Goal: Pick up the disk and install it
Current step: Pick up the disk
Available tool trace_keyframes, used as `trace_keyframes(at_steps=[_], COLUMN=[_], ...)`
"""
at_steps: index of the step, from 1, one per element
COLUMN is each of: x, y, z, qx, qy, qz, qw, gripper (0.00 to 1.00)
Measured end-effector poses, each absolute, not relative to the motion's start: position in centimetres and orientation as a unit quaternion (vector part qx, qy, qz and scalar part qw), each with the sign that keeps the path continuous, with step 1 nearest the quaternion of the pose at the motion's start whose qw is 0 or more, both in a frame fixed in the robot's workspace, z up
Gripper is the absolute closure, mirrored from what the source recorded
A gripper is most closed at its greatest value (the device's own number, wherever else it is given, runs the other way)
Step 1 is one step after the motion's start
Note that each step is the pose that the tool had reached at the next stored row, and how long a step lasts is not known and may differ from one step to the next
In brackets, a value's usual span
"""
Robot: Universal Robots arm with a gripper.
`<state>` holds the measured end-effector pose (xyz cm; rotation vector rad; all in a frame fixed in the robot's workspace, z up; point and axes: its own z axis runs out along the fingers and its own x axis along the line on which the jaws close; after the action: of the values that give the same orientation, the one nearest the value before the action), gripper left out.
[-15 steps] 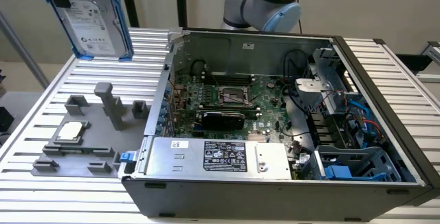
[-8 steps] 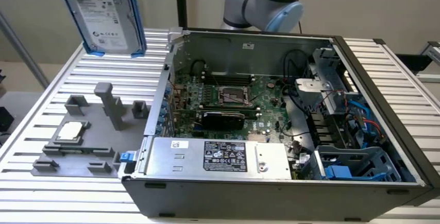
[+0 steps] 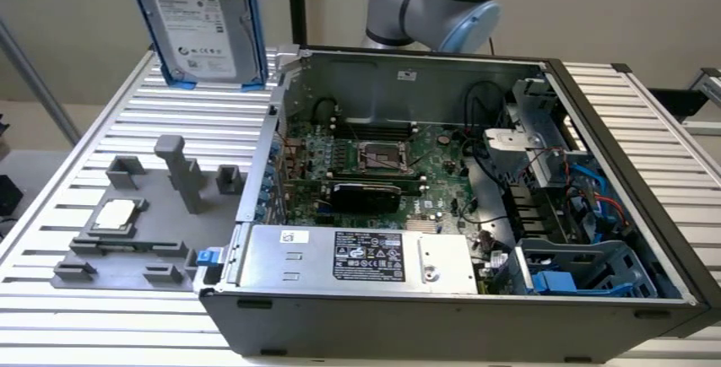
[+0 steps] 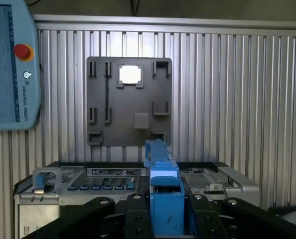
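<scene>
The hand was clenched on the disk. In the wrist view its black fingers pressed from both sides on the disk's blue carrier frame. The disk hung upright, label out, well above the worktop, over its far corner on the exterior view's left. It touched nothing below it. The arm stood behind the worktop's far edge.

I judged the pick-up as done and the carry as the step in hand, with the install not yet done. Seating the disk would call for moving it across to the case, turning it to match a bay, and lining its frame up square with the opening so that it did not catch on cables or sheet metal.

The open computer case stood on the worktop toward the exterior view's right. It held:
- the motherboard, with 1 bare CPU socket;
- the power-supply box, along the wall by the worktop's near edge;
- a drive cage in the near right corner, with a blue part inside and cables running to it.

Whether a bay there was free, I could not tell.

A grey fixture plate lay beside the case, toward the near left corner. 1 of its recesses held the CPU chip, and the other holders looked bare. The wrist view also showed a teach pendant.
</scene>
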<state>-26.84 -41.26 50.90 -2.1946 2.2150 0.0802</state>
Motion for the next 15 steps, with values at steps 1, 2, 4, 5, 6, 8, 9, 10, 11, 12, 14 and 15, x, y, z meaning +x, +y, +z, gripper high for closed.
trace_keyframes(at_steps=[1, 2, 4, 5, 6, 8, 9, 10, 11, 12, 14, 15], x=[-26.4, -25.9, -25.0, -24.5, -24.1, -23.2, -22.7, -22.3, -21.8, -21.4, -20.5, -20.0], y=[-41.4, -41.6, -41.9, -42.1, -42.3, -42.7, -42.8, -43.0, -43.2, -43.4, -43.8, -43.9], z=[51.0, 51.1, 51.3, 51.3, 51.4, 51.4, 51.5, 51.5, 51.5, 51.5, 51.5, 51.5], qx=[-0.704, -0.704, -0.704, -0.704, -0.704, -0.704, -0.704, -0.704, -0.704, -0.704, -0.704, -0.704], qy=[0.710, 0.710, 0.710, 0.710, 0.710, 0.710, 0.710, 0.710, 0.710, 0.710, 0.710, 0.710], qz=[0.026, 0.026, 0.026, 0.026, 0.026, 0.026, 0.026, 0.026, 0.026, 0.026, 0.026, 0.026], qw=[0.011, 0.011, 0.011, 0.011, 0.011, 0.011, 0.011, 0.011, 0.011, 0.011, 0.011, 0.011], gripper=[1.00, 1.00, 1.00, 1.00, 1.00, 1.00, 1.00, 1.00, 1.00, 1.00, 1.00, 1.00])
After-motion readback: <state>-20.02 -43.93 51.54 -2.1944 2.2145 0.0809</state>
